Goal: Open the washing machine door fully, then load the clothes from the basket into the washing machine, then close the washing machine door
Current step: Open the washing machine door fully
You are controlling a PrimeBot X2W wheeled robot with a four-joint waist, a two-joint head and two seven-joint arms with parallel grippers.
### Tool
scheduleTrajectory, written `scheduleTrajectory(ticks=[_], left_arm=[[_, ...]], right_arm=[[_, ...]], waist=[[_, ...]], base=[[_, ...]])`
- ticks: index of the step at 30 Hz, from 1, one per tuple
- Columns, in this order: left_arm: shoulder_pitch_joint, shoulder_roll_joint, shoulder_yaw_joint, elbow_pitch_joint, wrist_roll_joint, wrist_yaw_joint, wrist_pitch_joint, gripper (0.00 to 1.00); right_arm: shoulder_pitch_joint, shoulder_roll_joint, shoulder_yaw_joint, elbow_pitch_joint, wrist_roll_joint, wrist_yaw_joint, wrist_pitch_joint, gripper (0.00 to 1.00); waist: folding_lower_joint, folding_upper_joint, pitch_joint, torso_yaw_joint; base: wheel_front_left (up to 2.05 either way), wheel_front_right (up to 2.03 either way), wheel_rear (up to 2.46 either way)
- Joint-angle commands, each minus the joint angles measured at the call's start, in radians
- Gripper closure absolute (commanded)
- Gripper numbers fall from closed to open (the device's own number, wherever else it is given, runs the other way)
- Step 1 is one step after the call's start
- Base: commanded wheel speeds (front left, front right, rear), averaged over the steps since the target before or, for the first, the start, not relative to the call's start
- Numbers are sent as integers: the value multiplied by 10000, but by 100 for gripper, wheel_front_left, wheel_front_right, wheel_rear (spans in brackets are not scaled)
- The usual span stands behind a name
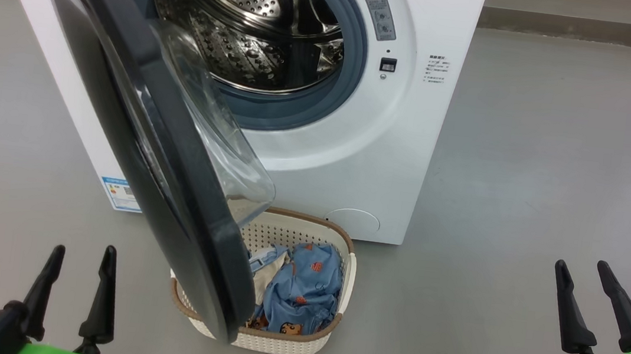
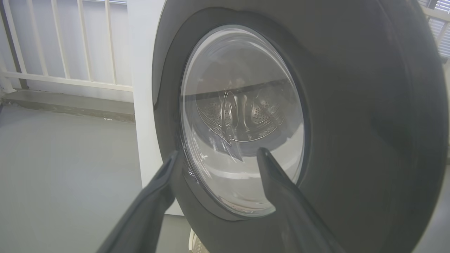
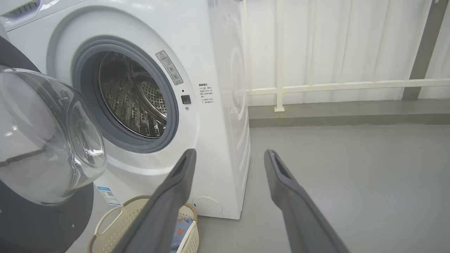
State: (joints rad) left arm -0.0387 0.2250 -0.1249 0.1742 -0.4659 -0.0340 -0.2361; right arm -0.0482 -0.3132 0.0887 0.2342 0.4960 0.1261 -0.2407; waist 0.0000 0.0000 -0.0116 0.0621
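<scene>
Door (image 1: 120,119) part-open, free edge hanging over basket (image 1: 343,245). Left gripper (image 1: 85,250), spread, is nearer, just left of the door's outer face. Right gripper (image 1: 582,265), spread, well off right.

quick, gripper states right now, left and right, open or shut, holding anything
left gripper: open, holding nothing
right gripper: open, holding nothing
</scene>
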Motion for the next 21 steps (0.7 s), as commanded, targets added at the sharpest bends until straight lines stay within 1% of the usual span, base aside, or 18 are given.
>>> scheduleTrajectory(ticks=[1,21], left_arm=[[-447,224,327,-307,-80,41,-12,0],[-537,255,193,-273,-151,99,-50,0]], right_arm=[[-144,-176,118,-185,-105,46,-149,0],[-256,-114,186,-136,-171,46,-195,0]], waist=[[0,0,-1,8],[0,0,-24,70]], base=[[0,0,0],[0,0,0]])
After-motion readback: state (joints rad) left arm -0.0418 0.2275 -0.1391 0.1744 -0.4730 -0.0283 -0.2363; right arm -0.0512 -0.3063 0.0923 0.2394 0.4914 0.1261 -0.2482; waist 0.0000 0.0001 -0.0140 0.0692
